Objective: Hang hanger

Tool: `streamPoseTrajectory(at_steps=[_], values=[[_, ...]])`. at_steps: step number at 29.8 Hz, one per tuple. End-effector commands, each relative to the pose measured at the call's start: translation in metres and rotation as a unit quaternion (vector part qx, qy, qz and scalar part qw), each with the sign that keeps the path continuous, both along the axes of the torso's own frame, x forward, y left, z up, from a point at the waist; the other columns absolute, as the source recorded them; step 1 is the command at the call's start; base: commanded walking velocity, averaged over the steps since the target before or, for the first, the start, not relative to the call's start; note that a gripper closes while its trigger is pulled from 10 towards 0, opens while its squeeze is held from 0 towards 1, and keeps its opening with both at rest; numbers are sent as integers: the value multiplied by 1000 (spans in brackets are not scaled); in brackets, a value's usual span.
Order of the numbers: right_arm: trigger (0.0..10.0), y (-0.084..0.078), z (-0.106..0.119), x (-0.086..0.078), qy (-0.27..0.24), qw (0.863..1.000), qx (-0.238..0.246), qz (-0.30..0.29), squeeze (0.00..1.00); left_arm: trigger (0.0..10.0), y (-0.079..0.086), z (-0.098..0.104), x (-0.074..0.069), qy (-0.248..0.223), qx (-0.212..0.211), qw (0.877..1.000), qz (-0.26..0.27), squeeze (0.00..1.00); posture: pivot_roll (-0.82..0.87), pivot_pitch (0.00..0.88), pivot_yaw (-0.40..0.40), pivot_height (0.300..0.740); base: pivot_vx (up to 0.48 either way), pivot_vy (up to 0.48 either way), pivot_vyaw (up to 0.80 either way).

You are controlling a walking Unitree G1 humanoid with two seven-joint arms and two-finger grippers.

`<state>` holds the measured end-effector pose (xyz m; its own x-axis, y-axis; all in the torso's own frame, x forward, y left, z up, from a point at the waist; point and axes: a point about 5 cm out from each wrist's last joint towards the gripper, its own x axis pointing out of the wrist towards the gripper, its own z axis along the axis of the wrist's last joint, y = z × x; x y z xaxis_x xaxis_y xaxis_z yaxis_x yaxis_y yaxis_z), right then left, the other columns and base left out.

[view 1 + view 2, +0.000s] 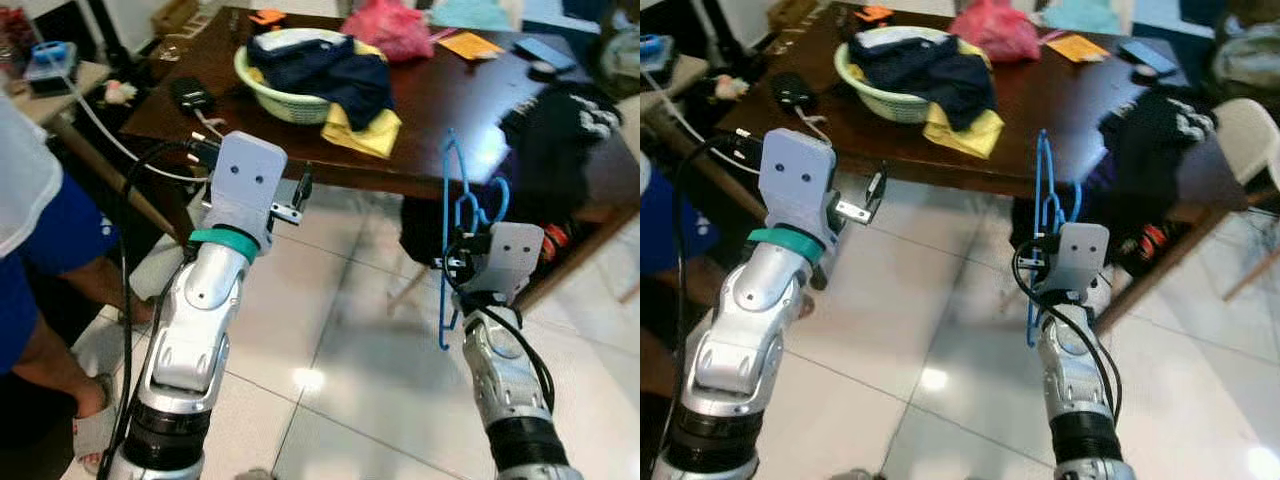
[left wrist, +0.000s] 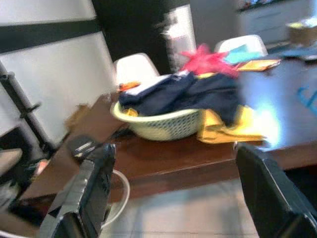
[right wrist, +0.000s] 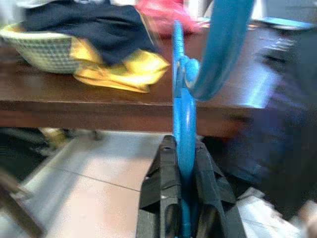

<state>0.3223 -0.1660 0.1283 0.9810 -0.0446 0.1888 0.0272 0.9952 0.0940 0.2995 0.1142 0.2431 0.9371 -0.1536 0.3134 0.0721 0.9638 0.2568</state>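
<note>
Clamped tight, the right gripper's [image 3: 184, 198] two black fingers [image 3: 163, 188] pinch the blue hanger [image 1: 447, 235], which stands edge-on and upright between them, its hook curling near the top, just in front of the table [image 1: 440, 110] edge. Over at the near corner of the table, the left gripper [image 2: 173, 193] is raised with its fingers [image 2: 94, 178] spread wide apart and nothing between them. On the table sits a pale green basket [image 1: 275, 95] heaped with dark blue and yellow clothes, with a pink bundle [image 1: 390, 28] beyond it. A person [image 1: 40, 250] in blue stands off to the table's left side. By the look of it the carrying step is in hand: hanger gripped, but no rail or rod is to be seen near the table. Next I'd expect it must find one, turn toward it, and lift the hook over.
</note>
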Motion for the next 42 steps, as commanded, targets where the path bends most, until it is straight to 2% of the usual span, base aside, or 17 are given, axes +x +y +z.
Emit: streamPoseTrajectory(at_steps=[1, 5, 14, 22, 24, 26, 28, 30, 31, 33, 35, 38, 40, 42], values=[[10000, -14, -7, -4, 16, 1000, 5, -22, 0, 10000, -8, -2, -1, 4, 4, 1000, -13, 0, 14, 62, 38, 740, 461, 0, -800], [10000, -17, -6, -3, 16, 999, 13, -31, 0, 10000, -8, -2, -1, 6, 3, 1000, -14, 0, 12, 62, 35, 740, 466, 0, -800], [10000, -22, -4, -2, 14, 999, 17, -47, 0, 10000, -9, -1, -3, -1, 7, 1000, -18, 0, 14, 62, 34, 740, 469, 0, 0], [10000, -17, 1, 0, 4, 999, 20, -36, 0, 10000, -9, 3, -5, -19, 24, 999, -16, 0, 29, 60, 32, 740, 472, 0, 0], [10000, -15, 9, 1, -21, 999, 23, -32, 0, 10000, -14, 13, -10, -72, 92, 993, -16, 0, 35, 60, 31, 740, 472, 0, 0], [10000, -10, 23, 1, -56, 998, 32, -14, 0, 10000, -19, 21, -15, -106, 121, 987, -24, 0, 45, 60, 28, 740, 476, 0, 0], [10000, -7, 28, 2, -68, 997, 35, -5, 0, 10000, -19, 23, -16, -110, 120, 986, -26, 0, 44, 59, 28, 740, 480, 0, 0], [10000, 1, 44, 4, -99, 995, 31, 14, 0, 10000, -19, 25, -16, -107, 109, 988, -26, 0, 51, 57, 26, 740, 480, 0, 0], [10000, 1, 44, 4, -99, 995, 31, 14, 0, 10000, -19, 25, -16, -107, 109, 988, -26, 0, 51, 57, 26, 740, 480, 0, 0], [10000, 3, 61, 5, -127, 991, 24, 15, 0, 10000, -16, 25, -14, -100, 98, 990, -23, 0, 54, 57, 26, 740, 480, 0, 0], [10000, 3, 61, 5, -127, 991, 24, 15, 0, 10000, -16, 25, -14, -100, 98, 990, -23, 0, 54, 57, 26, 740, 480, 0, 0], [10000, -1, 74, 6, -148, 989, 26, 2, 0, 10000, -12, 24, -13, -86, 76, 993, -19, 0, 56, 57, 26, 740, 480, 0, 0], [10000, -1, 74, 6, -148, 989, 26, 2, 0, 10000, -12, 24, -13, -86, 76, 993, -19, 0, 56, 57, 26, 740, 480, 0, 0], [10000, -8, 71, 7, -140, 990, 18, -13, 0, 10000, -8, 20, -11, -65, 54, 996, -18, 0, 52, 62, 19, 740, 480, 0, 0]])
